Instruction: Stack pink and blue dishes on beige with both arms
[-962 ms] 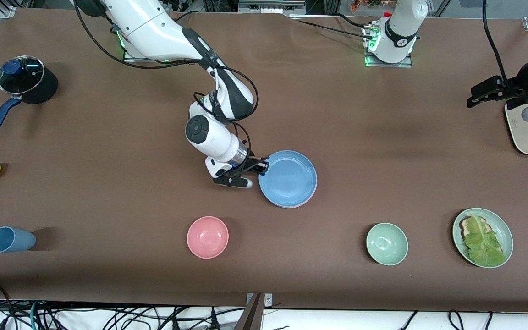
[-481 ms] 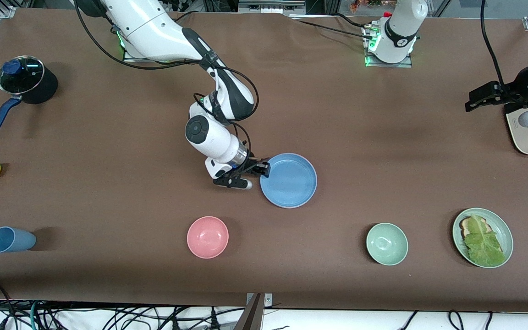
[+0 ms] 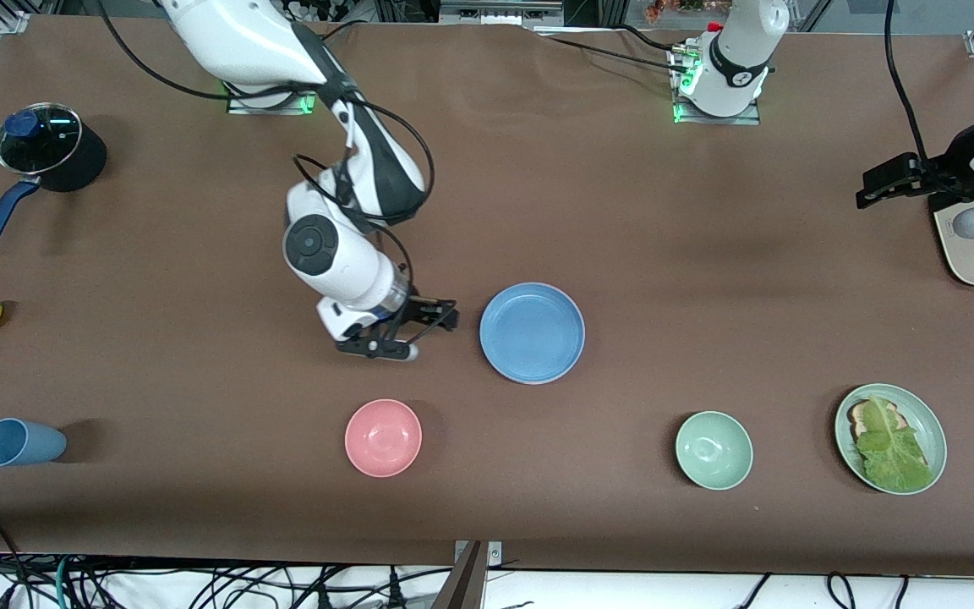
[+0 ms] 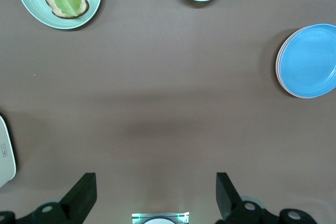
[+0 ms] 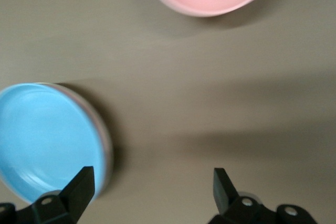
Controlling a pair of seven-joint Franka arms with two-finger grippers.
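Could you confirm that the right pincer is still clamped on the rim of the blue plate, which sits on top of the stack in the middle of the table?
Not quite: the right pincer is open and clear of the blue plate, with bare table between them in the front view. The rest holds: the blue plate tops the stack, with a pink rim showing beneath it in the left wrist view.

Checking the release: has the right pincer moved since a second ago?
Yes. The right pincer drew back from the blue plate, toward the right arm's end, open.
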